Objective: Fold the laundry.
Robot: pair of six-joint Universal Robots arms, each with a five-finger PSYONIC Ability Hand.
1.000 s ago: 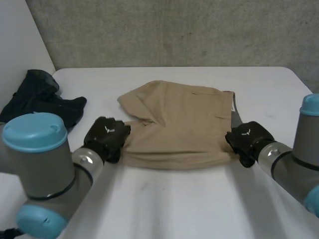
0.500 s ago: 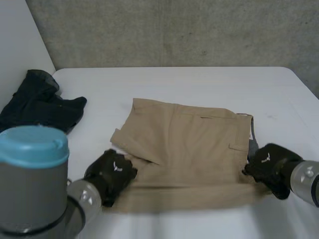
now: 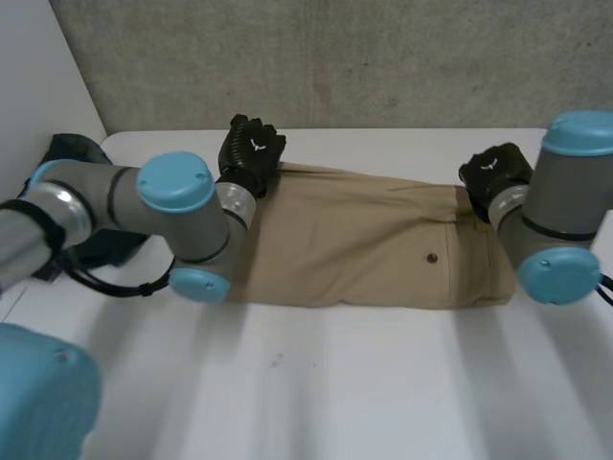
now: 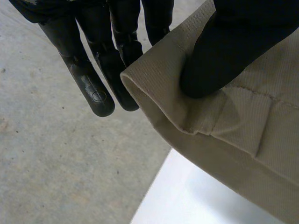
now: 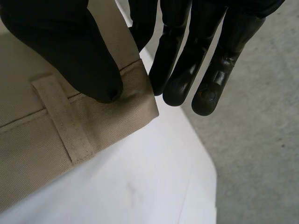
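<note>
Left hand (image 3: 251, 153) pinches the far hem corner of the shorts (image 3: 364, 244), right hand (image 3: 493, 172) pinches the far waistband corner; long axis runs hand to hand, cloth lying toward the robot.

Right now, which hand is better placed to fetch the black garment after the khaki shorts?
Left, likely. The black garment lies beside the left arm, nearer the left hand; the right hand is across the table. Both pinch the khaki shorts.
</note>
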